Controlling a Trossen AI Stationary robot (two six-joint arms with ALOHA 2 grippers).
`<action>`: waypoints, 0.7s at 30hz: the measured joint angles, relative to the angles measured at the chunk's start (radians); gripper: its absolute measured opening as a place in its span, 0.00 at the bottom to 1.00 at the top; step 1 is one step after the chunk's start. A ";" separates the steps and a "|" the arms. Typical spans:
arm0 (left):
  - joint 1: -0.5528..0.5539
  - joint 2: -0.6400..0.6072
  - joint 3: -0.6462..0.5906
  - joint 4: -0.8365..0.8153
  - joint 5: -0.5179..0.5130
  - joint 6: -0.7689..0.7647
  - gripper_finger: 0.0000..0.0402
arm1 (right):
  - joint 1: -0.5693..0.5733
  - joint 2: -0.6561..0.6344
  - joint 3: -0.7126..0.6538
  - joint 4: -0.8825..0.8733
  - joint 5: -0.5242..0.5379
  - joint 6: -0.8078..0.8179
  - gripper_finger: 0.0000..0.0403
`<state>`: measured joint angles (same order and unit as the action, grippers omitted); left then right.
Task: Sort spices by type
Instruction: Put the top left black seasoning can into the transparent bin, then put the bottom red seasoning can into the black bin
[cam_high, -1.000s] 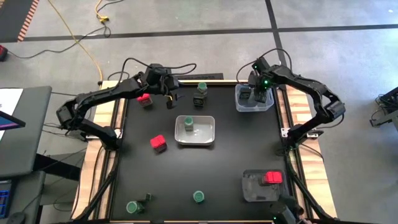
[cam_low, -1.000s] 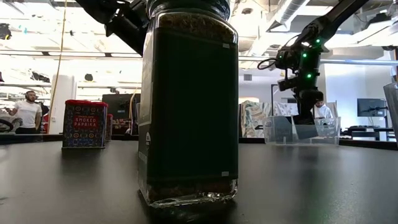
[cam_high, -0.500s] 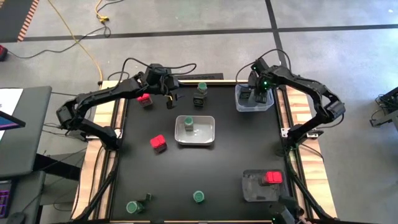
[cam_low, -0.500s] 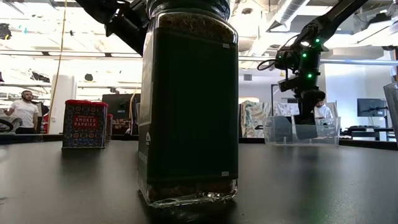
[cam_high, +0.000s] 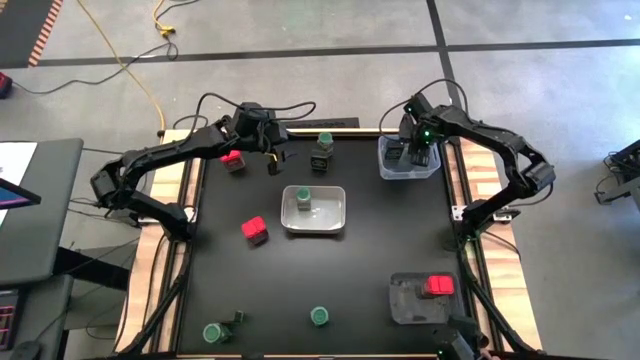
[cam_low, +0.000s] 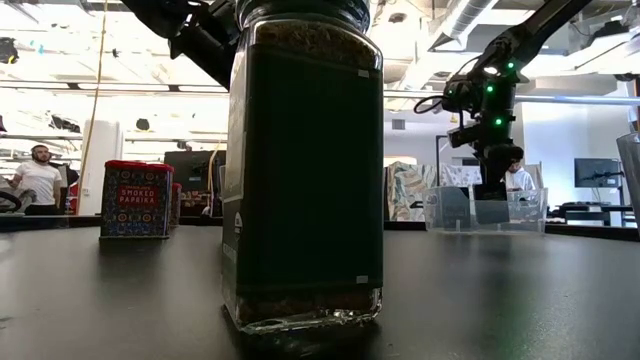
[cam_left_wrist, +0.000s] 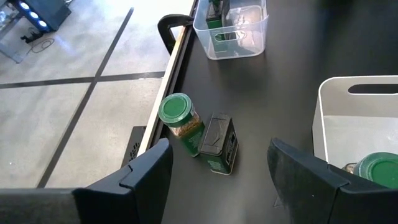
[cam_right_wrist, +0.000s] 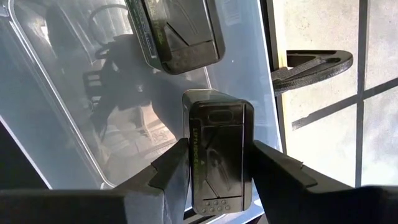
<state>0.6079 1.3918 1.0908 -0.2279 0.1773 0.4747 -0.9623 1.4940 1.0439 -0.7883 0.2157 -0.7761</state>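
Observation:
My right gripper (cam_high: 414, 152) reaches down into the clear tray (cam_high: 384, 168) at the far right and is shut on a dark tin (cam_right_wrist: 219, 155). A second dark tin (cam_right_wrist: 180, 31) lies on the tray floor beside it. My left gripper (cam_high: 272, 156) hangs open above the table's far left part. Ahead of its fingers, a green-lidded jar (cam_left_wrist: 178, 116) and a dark tin (cam_left_wrist: 217, 144) sit close together on the table. A red box (cam_high: 233, 160) stands next to that gripper. Other spices lie scattered about. My right gripper pinches the dark tin by two opposite sides (cam_right_wrist: 194, 163) between its two fingers (cam_right_wrist: 169, 175). The fingers come steeply from above. The tin sits upright inside the clear tray's walls (cam_low: 485, 210); whether its bottom rests on the tray floor I cannot tell.
A white tray (cam_high: 335, 212) at the table's middle holds a green-lidded jar (cam_high: 303, 200). A red box (cam_high: 254, 231) stands left of it. A tray (cam_high: 405, 300) at the near right holds a red box (cam_high: 437, 286). Two green-lidded jars (cam_high: 319, 316) (cam_high: 213, 332) stand near the front edge.

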 joint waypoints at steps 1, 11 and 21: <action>0.000 0.000 0.000 0.000 0.000 0.000 0.62 | 0.000 0.000 0.000 0.000 0.000 0.000 0.47; 0.000 0.000 0.000 0.000 0.000 0.000 0.62 | 0.000 0.000 0.000 0.000 -0.005 -0.003 0.50; 0.000 0.000 0.000 0.000 0.000 0.000 0.62 | 0.000 0.000 0.000 0.008 -0.005 -0.003 0.57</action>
<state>0.6083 1.3918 1.0908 -0.2279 0.1772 0.4747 -0.9623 1.4936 1.0439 -0.7801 0.2108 -0.7788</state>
